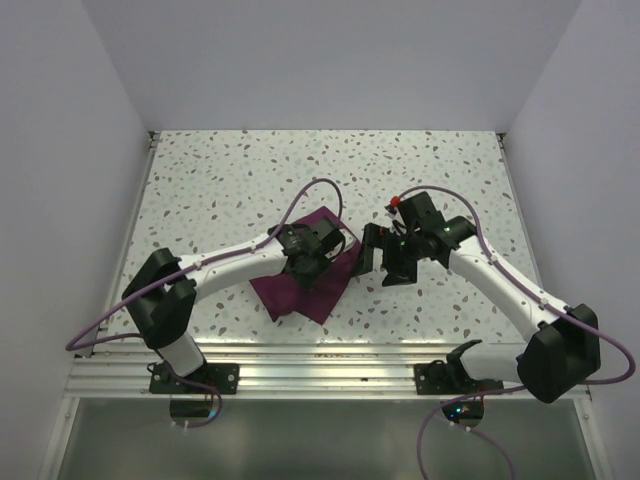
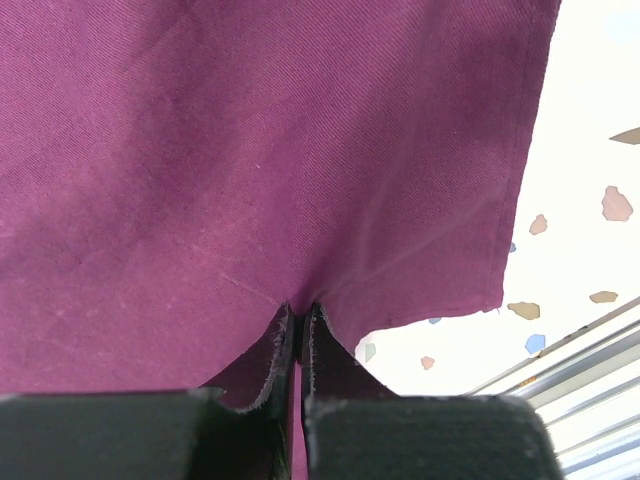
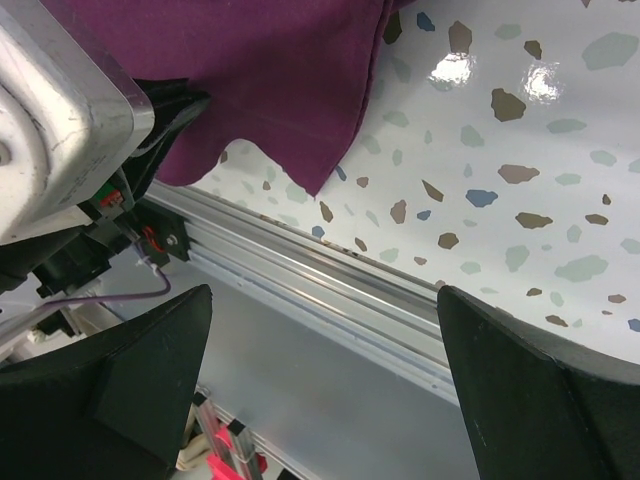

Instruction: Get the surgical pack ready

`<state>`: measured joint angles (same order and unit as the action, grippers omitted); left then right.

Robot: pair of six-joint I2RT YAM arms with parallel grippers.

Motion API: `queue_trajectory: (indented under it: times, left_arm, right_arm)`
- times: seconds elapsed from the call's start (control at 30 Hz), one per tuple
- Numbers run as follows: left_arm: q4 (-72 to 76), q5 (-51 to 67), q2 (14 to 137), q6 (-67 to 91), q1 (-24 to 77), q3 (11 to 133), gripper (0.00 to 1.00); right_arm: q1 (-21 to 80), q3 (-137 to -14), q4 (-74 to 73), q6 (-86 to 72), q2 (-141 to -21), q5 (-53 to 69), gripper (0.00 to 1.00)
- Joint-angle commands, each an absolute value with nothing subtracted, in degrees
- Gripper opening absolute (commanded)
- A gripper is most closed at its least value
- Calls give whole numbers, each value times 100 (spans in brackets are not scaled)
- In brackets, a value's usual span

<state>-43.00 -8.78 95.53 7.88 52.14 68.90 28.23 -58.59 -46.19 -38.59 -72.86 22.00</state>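
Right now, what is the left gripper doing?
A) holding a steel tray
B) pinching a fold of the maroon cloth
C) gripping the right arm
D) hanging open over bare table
B: the left gripper is shut on a pinched ridge of the maroon cloth.

White tabletop (image 1: 240, 170) w/ brown, grey & blue speckles was flat & glossy; bright light spots showed on it in the right wrist view. Ribbed silver aluminium rail (image 1: 330, 365) ran along its near edge. Plain white walls (image 1: 330, 60) stood at left, back & right. Below the rail lay a smooth grey panel (image 1: 320, 440). Small pink-red part (image 3: 235, 462) was too blurred to identify.
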Motion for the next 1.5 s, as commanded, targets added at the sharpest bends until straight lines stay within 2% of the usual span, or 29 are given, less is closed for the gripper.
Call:
queue_trajectory:
  times: [0.0, 0.3, 0.33, 0.47, 0.63, 0.7, 0.73, 0.8, 0.93, 1.03, 1.17, 1.2, 1.47]
  left_arm:
    - [-4069, -897, 9448, 729, 5080, 7057, 0]
    - [-4236, -773, 9369, 756, 5027, 7356, 0]
    - [-4245, -773, 9387, 738, 5010, 7348, 9]
    - [-4158, -686, 9431, 695, 5001, 7225, 19]
    - [-4131, -694, 9466, 650, 4975, 7137, 20]
    - [-4122, -633, 9448, 642, 4975, 7119, 18]
    - [-4131, -642, 9440, 633, 4966, 7119, 9]
    - [-4148, -703, 9439, 650, 4966, 7119, 0]
    - [-4201, -782, 9475, 677, 4957, 7146, 0]
    - [-4332, -844, 9449, 668, 4966, 7276, 0]
    - [-4526, -844, 9299, 659, 4966, 7540, 0]
    - [-4570, -861, 9281, 659, 4966, 7628, 0]
    - [-4597, -651, 9273, 659, 4966, 7638, 0]
  right_arm:
    - [2874, -5819, -4491, -3911, -7295, 2215, 99]
    - [2900, -5801, -4447, -3937, -7348, 2215, 99]
    - [2909, -5792, -4456, -3937, -7356, 2215, 99]
    - [2918, -5801, -4438, -3938, -7365, 2215, 99]
    - [2927, -5774, -4438, -3937, -7356, 2215, 99]
    - [2918, -5774, -4439, -3937, -7365, 2215, 99]
    - [2927, -5766, -4438, -3929, -7365, 2215, 99]
    - [2944, -5731, -4395, -3990, -7365, 2197, 99]
    - [2971, -5590, -4123, -4332, -7392, 2223, 98]
    - [3014, -5380, -3536, -4824, -7348, 2250, 87]
    - [3146, -5177, -3015, -5404, -7409, 2294, 79]
    - [3190, -5194, -2971, -5431, -7453, 2303, 73]
    - [3454, -5449, -2795, -5563, -7848, 2224, 73]
